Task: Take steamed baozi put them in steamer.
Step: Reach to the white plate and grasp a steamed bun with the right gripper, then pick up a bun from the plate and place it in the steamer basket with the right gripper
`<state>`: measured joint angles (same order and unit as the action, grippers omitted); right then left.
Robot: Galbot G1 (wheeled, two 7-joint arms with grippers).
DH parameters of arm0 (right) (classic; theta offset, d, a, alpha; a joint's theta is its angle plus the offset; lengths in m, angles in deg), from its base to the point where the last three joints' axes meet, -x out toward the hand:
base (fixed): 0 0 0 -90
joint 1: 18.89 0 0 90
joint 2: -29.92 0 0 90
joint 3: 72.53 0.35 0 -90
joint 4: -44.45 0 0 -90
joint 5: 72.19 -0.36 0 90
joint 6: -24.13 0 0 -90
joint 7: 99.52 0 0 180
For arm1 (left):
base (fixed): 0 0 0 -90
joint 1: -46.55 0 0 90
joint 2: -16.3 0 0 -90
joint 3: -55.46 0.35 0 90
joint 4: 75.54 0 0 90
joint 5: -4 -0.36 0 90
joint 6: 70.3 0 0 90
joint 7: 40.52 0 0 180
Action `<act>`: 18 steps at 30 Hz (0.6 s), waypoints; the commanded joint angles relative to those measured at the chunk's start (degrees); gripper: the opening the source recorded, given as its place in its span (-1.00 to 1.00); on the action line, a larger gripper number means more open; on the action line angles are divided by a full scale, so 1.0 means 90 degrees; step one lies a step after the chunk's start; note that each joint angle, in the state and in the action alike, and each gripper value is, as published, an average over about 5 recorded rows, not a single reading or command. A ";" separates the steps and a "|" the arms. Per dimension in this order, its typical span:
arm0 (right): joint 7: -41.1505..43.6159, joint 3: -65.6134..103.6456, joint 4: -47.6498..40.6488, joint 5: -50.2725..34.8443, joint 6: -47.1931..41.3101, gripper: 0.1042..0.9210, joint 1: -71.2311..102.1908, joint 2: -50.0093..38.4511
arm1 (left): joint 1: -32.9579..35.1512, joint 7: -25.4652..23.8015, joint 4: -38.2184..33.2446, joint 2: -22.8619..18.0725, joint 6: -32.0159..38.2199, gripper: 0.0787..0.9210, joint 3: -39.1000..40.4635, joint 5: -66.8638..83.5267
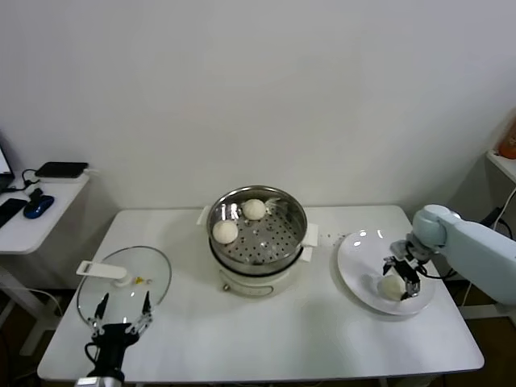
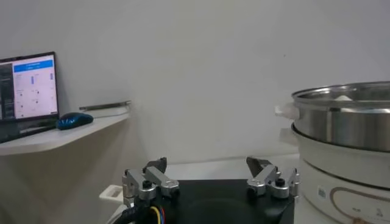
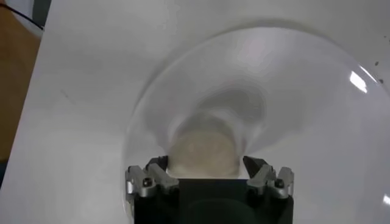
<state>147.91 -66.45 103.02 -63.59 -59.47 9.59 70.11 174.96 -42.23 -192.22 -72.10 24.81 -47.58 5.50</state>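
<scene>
The steamer (image 1: 258,242) stands mid-table with two baozi inside, one at the back (image 1: 254,209) and one at the left (image 1: 225,231). One more baozi (image 1: 391,286) lies on the white plate (image 1: 359,258) at the right. My right gripper (image 1: 403,276) is down over that baozi, open, with a finger on each side of it. In the right wrist view the baozi (image 3: 204,152) sits between the spread fingers (image 3: 149,179) of the right gripper (image 3: 205,161). My left gripper (image 1: 121,310) is open and empty at the front left. A fourth baozi does not show.
A glass lid (image 1: 125,278) with a white handle lies front left, just beyond the left gripper (image 2: 206,162). The steamer's wall (image 2: 347,122) shows in the left wrist view. A side desk (image 1: 32,222) with a blue mouse stands to the left.
</scene>
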 commanded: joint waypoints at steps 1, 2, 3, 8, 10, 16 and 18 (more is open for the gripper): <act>0.0008 0.0019 -0.0017 0.0011 -0.0004 0.56 0.0037 0.0017 | -0.0009 0.0002 0.0011 -0.0002 -0.0002 0.77 0.0002 0.0009; 0.0006 0.0022 -0.0013 0.0008 -0.0004 0.49 0.0038 0.0015 | -0.0010 0.0002 0.0014 -0.0002 -0.0002 0.77 0.0003 0.0009; 0.0005 0.0026 -0.0010 0.0004 -0.0004 0.44 0.0038 0.0014 | -0.0012 0.0002 0.0015 -0.0003 -0.0002 0.77 0.0004 0.0007; 0.0003 0.0029 0.0015 -0.0030 -0.0006 0.33 0.0010 0.0014 | -0.0016 0.0003 0.0012 -0.0005 -0.0001 0.77 0.0006 0.0002; 0.0004 0.0017 0.0024 -0.0071 -0.0015 0.33 -0.0028 0.0014 | -0.0017 0.0003 0.0006 -0.0005 0.0000 0.77 0.0003 0.0001; 0.0014 -0.0271 0.0142 -0.0496 -0.0126 0.34 -0.0474 -0.0007 | 0.0000 0.0006 -0.0001 -0.0007 0.0011 0.77 0.0000 0.0010; 0.0007 -0.0573 0.0217 -0.0930 -0.0292 0.34 -0.0823 -0.0012 | -0.0004 0.0006 -0.0001 -0.0009 0.0013 0.77 0.0001 0.0014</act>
<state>147.97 -67.37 103.99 -65.59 -60.15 7.97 70.00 174.89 -42.18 -192.16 -72.16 24.89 -47.58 5.56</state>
